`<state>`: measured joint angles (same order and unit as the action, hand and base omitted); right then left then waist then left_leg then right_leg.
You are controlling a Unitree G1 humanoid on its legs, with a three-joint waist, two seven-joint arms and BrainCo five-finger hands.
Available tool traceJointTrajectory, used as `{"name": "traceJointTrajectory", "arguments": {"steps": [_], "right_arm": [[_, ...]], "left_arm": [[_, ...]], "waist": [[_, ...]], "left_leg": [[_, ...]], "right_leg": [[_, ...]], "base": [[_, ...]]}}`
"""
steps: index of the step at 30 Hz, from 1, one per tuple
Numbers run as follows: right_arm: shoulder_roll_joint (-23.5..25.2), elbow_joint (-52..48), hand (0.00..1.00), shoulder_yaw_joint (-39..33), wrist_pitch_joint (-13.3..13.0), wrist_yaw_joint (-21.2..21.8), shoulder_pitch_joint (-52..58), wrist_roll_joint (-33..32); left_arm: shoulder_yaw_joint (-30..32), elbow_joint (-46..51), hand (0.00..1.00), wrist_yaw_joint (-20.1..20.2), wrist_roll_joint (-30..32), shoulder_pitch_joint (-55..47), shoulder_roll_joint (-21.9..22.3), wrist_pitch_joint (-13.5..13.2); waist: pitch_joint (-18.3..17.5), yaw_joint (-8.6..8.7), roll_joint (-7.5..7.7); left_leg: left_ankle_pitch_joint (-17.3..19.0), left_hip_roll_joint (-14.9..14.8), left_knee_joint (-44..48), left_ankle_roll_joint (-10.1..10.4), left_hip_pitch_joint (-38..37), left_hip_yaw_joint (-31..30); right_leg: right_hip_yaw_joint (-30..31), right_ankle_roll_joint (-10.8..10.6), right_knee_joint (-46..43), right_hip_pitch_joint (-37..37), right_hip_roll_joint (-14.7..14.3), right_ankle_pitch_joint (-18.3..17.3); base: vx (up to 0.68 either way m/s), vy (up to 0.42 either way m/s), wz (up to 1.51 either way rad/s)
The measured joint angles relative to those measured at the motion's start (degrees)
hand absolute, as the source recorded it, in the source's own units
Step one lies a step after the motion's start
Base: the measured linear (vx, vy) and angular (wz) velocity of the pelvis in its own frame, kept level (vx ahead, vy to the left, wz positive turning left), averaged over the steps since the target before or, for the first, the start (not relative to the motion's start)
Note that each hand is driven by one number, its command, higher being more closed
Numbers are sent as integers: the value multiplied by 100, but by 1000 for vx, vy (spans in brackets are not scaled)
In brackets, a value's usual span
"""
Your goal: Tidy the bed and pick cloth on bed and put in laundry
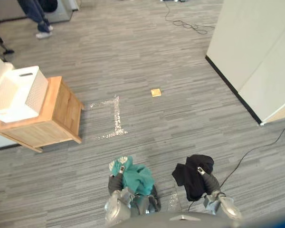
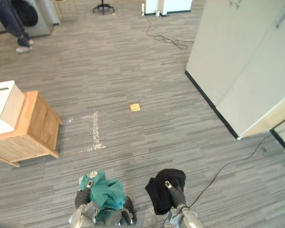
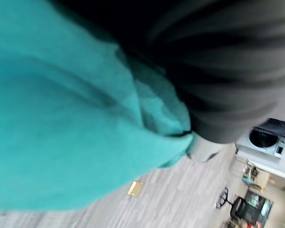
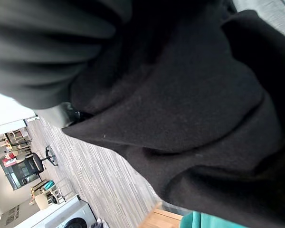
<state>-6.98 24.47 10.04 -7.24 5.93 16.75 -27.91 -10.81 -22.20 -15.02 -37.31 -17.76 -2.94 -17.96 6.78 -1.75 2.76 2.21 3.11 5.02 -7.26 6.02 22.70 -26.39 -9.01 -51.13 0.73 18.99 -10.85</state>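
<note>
At the bottom of the left eye view, left of the middle, the left hand (image 1: 121,168) is clamped on a teal cloth (image 1: 138,179). One dark-tipped finger lies over the top of the bunch, and the other fingers are buried in the fabric. The cloth hangs in a loose bundle above the grey striped floor (image 1: 190,118). In the left wrist view the same teal fabric lies against the dark ribbed cover.

At the bottom, right of the middle, the right hand (image 1: 200,170) is closed on a black cloth (image 1: 191,184). Here too one fingertip shows on top, and the fabric is folded around the rest of the hand. The two cloths are near each other but apart, with bare floor between them.

At the left side of the frame stands a low wooden counter (image 1: 61,109). A white basket (image 1: 20,92) with perforated walls and a handle slot sits on it, well apart from both hands.

On the floor in the middle of the frame there is a silvery tape mark (image 1: 116,118), and just right of it a small yellow square (image 1: 156,92). A white cabinet (image 1: 251,42) with a dark skirting takes the upper right. In the upper left corner a person's legs (image 1: 38,16) are standing.
</note>
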Motion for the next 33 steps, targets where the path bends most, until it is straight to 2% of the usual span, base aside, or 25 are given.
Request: {"name": "traceJointTrajectory", "arguments": {"steps": [2, 5, 8, 10, 12, 13, 15, 16, 17, 18, 19, 20, 21, 22, 23, 24, 25, 26, 27, 28, 30, 32, 33], "right_arm": [[55, 16, 100, 1, -4, -46, -21, -5], [158, 17, 100, -1, -69, -105, 68, -10], [202, 47, 100, -53, -122, -86, 154, -54], [201, 71, 100, -104, -129, -56, 269, -116], [260, 78, 100, -124, -130, -35, 312, -124], [306, 74, 100, -134, -133, -13, 292, -127], [424, 74, 100, -114, -134, -4, 210, -131], [432, 71, 100, -29, -135, -4, 164, -151], [440, 67, 100, 9, -135, -5, 140, -223], [419, 78, 100, 32, -134, -22, 87, -296], [375, 74, 100, 32, -134, -38, 44, -310], [280, 73, 100, 33, -133, -57, -22, -335], [263, 68, 100, 76, -126, -84, -55, -338], [245, 76, 100, 94, -111, -94, -147, -335], [181, 59, 100, 97, -103, -88, -183, -332], [174, -42, 100, 130, -101, -67, -119, -324], [153, -70, 100, 142, -99, -53, -120, -312], [151, -16, 100, 152, -67, -51, -118, -266], [147, 15, 100, 148, -62, -42, -117, -231], [141, 16, 100, 123, -62, -29, -118, -224], [140, 13, 100, 58, -59, -7, -123, -222], [129, 14, 100, 19, -46, 13, -129, -220], [133, 18, 100, -22, -21, 19, -121, -220]], "left_arm": [[10, 0, 100, -41, 26, 34, -121, 34], [2, 3, 100, -61, 45, 80, -193, 64], [-17, -33, 100, -119, 46, 274, -242, 137], [-39, -198, 100, -116, 55, 381, -248, 134], [-41, -275, 100, -115, 83, 321, -254, 132], [-48, -276, 100, -116, 89, 285, -255, 131], [-52, -268, 100, -115, 95, 218, -270, 130], [-68, -250, 100, -113, 97, 123, -283, 128], [-94, -230, 100, -110, 97, 54, -307, 126], [-146, -255, 100, -105, 94, -2, -367, 130], [-175, -258, 100, -102, 94, -29, -340, 129], [-250, -253, 100, -76, 84, -87, -229, 124], [-238, -252, 100, -11, 57, -148, -188, 108], [-241, -251, 100, 38, -9, -105, -161, 108], [-235, -209, 100, 109, -41, -67, -60, 107], [-241, -166, 100, 138, -34, -112, 24, 105], [-263, -160, 100, 147, -27, -144, 65, 113], [-253, -154, 100, 175, -28, -147, 65, 163], [-250, -149, 100, 267, -29, -145, 35, 202], [-249, -146, 100, 363, -29, -137, 21, 210], [-251, -135, 100, 550, -24, -112, 21, 219], [-258, -115, 100, 621, -26, -60, 63, 232], [-259, -113, 100, 621, -27, -28, 89, 245]], "waist": [[20, 94, -33], [5, 172, -46], [78, 317, -152], [151, 375, -199], [229, 368, -163], [278, 298, -115], [359, 155, 26], [351, 126, 102], [338, 126, 175], [308, 98, 158], [304, 95, 24], [187, 109, -211], [144, 77, -401], [192, 83, -394], [231, 110, -384], [296, 120, -455], [310, 111, -553], [326, 77, -567], [324, 68, -548], [325, 67, -551], [333, 67, -532], [346, 81, -503], [378, 74, -458]], "left_leg": [[77, 33, -38, 30, -281, -298], [186, 41, -98, 187, -642, -799], [265, -10, -213, 311, -850, -1525], [297, 6, -332, 347, -1051, -2046], [379, 21, -377, 410, -1252, -2343], [449, 32, -369, 432, -1352, -2425], [632, 45, -262, 634, -1530, -2514], [878, 41, -121, 751, -1575, -2543], [1085, 35, 27, 752, -1594, -2553], [1492, -182, 347, 741, -1600, -2299], [1626, -382, 476, 835, -1601, -2230], [1777, -783, 545, 1006, -1627, -2163], [1681, -941, 882, 1086, -1547, -2118], [1584, -975, 1485, 1131, -1269, -2009], [1206, -1116, 2786, 1091, -692, -1883], [810, -1369, 4062, 1046, -144, -1774], [746, -1575, 4753, 1052, 134, -1681], [748, -1725, 5333, 1029, 427, -1483], [754, -1728, 5389, 1020, 634, -1330], [766, -1711, 5266, 1008, 753, -1194], [806, -1479, 4107, 1024, 904, -787], [673, -1109, 2378, 1043, 776, -561], [313, -822, 1142, 1042, 575, -463]], "right_leg": [[152, 94, -203, 249, -95, -103], [221, 290, 406, 700, -346, -359], [939, 316, 2206, 1011, -1047, -299], [1513, 317, 3555, 1105, -1318, 288], [1785, 206, 4326, 1228, -1343, 857], [1830, 205, 4412, 1391, -1291, 1000], [1878, 249, 4425, 1475, -1206, 1059], [1878, 339, 4422, 1424, -1166, 1106], [1875, 357, 4443, 1289, -1134, 1104], [1756, 528, 4511, 1111, -1182, 1496], [1688, 575, 4482, 1063, -1319, 1549], [1551, 718, 4496, 988, -1639, 1473], [1460, 861, 4500, 954, -1816, 1380], [1428, 957, 4467, 923, -1812, 1315], [1383, 1071, 4578, 703, -1819, 1217], [1315, 1125, 4737, 358, -1932, 1124], [1277, 1163, 4799, 160, -2022, 1031], [1268, 1242, 4810, -91, -2058, 850], [1290, 1262, 4829, -260, -2049, 723], [1287, 1264, 4858, -355, -2050, 673], [1278, 1246, 5000, -551, -2048, 594], [1179, 1162, 5050, -724, -2027, 567], [1114, 1166, 4995, -791, -1998, 580]], "base": [[382, 130, 85], [357, 63, 97], [286, -38, 116], [275, -101, 120], [327, -177, 85], [303, -212, 56], [330, -283, 39], [314, -291, 42], [340, -331, 40], [273, -292, 29], [347, -354, 27], [389, -316, 21], [416, -274, 22], [390, -263, 22], [350, -254, 26], [399, -300, 23], [417, -251, 9], [389, -230, -6], [316, -182, -12], [300, -156, -13], [291, -83, -7], [394, -26, 9], [424, 22, 14]]}}
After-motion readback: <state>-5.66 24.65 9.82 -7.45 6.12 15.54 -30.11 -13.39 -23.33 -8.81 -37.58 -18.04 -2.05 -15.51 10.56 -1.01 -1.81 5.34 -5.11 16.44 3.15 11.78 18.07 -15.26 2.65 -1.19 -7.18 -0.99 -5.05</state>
